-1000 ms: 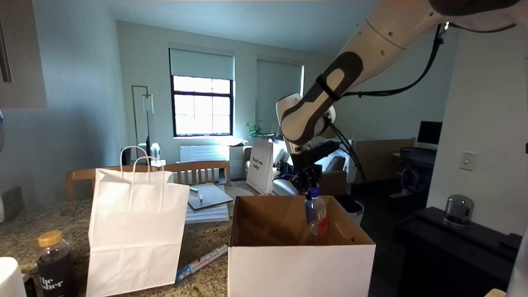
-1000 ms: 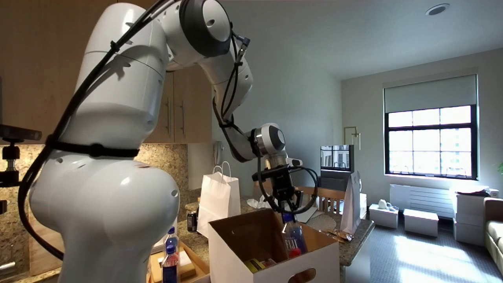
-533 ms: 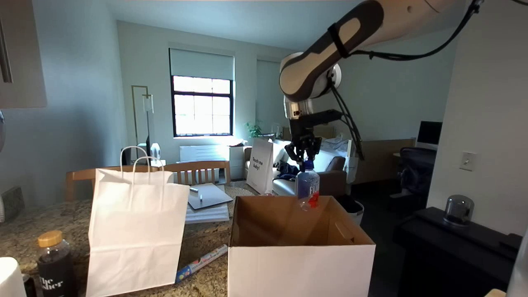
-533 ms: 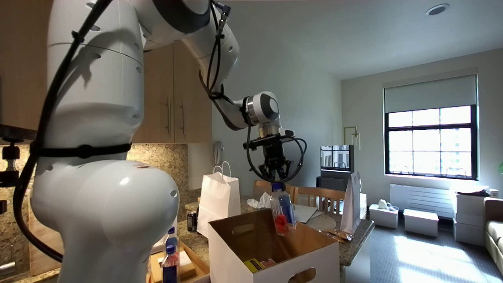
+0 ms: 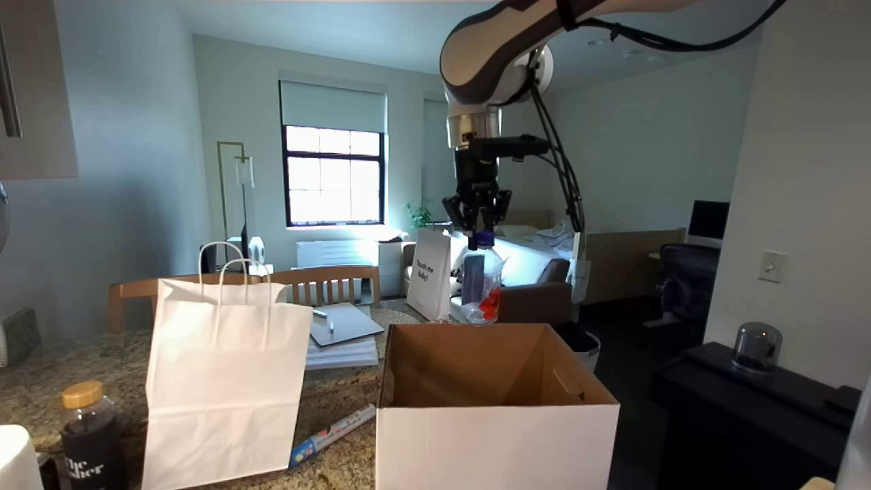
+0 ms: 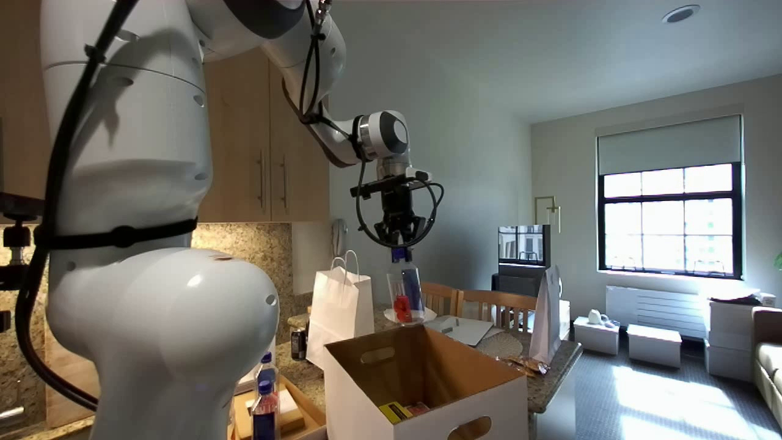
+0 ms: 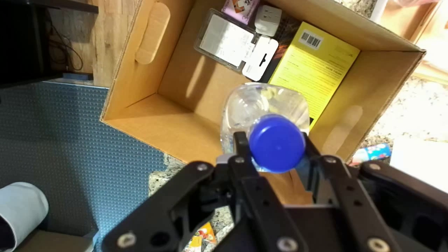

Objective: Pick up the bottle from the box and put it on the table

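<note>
The white robot arm with dark grey covers [image 5: 490, 61] bends over, its end directed downward. The clear plastic bottle [image 5: 483, 286] is in the air, higher than the rim of the white cardboard box [image 5: 497, 446], its long axis nearly vertical, the blue cap [image 7: 277, 143] on top. The black fingers [image 7: 241, 145], little parted, grasp it at the cap end.

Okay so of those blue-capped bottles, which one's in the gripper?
The bottle hanging from the gripper, held at its cap. The other two bottles stand upright at the lower left of an exterior view, clear of the gripper.
</note>
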Motion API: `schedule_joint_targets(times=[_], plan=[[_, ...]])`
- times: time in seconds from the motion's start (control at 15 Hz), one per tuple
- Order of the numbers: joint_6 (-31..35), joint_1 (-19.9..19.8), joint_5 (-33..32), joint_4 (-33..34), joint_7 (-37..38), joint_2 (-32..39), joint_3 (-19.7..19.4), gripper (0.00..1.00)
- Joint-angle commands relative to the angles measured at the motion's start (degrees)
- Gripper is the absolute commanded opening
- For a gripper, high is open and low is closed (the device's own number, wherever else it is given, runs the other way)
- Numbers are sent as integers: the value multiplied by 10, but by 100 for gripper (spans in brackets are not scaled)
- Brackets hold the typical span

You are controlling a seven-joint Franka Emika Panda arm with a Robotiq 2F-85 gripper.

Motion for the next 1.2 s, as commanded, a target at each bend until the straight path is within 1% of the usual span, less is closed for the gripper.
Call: schedule_joint_targets(times=[0.0,0.2,0.53,0.8,0.93,1.0,1.13], plan=[[-7,17,-13,-3,43,-14,41,15],[-6,39,-28,3,60,-10,76,15],[-30,85,-59,32,71,-8,135,15],[-27,104,-99,45,64,13,159,15],[-17,102,-109,37,67,8,155,15],[-14,105,-93,36,61,9,156,35],[-14,105,-98,37,61,10,154,35]])
